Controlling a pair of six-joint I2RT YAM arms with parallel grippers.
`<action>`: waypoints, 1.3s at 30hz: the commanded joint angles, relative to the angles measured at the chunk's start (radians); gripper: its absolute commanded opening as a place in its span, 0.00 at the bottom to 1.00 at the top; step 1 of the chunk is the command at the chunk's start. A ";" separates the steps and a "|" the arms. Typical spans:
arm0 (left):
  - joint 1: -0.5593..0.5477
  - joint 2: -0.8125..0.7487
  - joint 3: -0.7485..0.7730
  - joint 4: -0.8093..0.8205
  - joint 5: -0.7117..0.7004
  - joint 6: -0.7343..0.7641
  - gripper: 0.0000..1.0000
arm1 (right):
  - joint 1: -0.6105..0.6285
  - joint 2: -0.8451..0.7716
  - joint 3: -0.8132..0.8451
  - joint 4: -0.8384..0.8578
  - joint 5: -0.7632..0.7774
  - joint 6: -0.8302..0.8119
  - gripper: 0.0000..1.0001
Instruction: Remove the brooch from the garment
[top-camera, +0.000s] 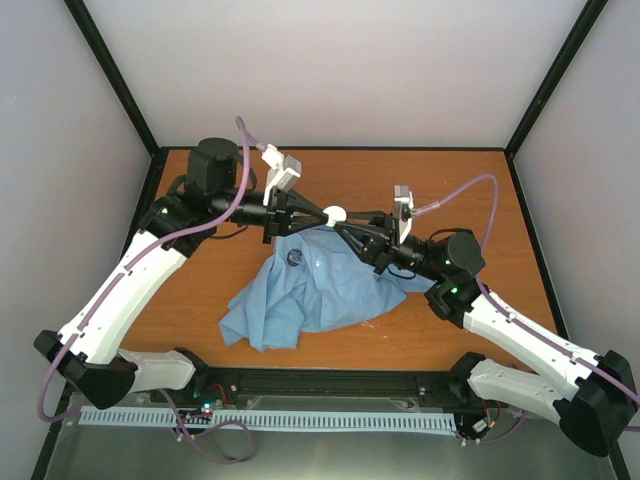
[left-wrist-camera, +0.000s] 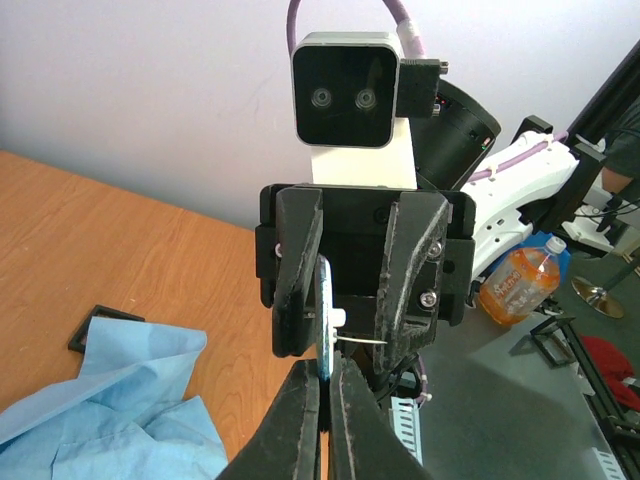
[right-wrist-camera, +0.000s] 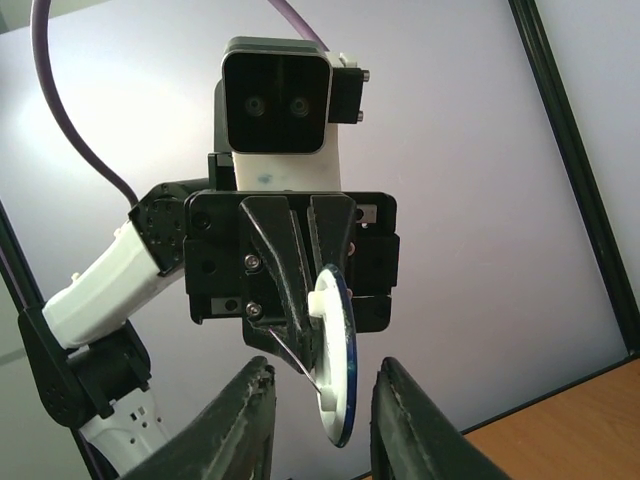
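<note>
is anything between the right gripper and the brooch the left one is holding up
Nothing visible. The left gripper is shut on the brooch, and the disc already sits edge-on between the fingers of the open right gripper.

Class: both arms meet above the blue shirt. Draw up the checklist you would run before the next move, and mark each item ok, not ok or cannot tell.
1. Left gripper grip: ok, shut on the rim of the white-backed disc.
2. Right gripper ready to take it: ok, open, one finger on either side of that disc.
3. Held disc clear of the shirt: ok, in the air above it.
4. Shirt free of brooches: not ok, a dark disc shows on it in the top view.
5. Pin on the held disc closed: cannot tell.
</note>
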 joint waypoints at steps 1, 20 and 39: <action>0.010 0.008 0.043 0.025 0.015 -0.026 0.01 | 0.001 -0.007 -0.014 0.038 0.015 0.001 0.24; 0.010 0.007 0.034 0.025 0.019 -0.021 0.01 | 0.001 0.057 0.003 0.091 0.087 0.012 0.11; 0.010 0.009 0.037 0.004 0.010 0.039 0.01 | 0.004 0.085 0.029 0.009 0.094 0.019 0.09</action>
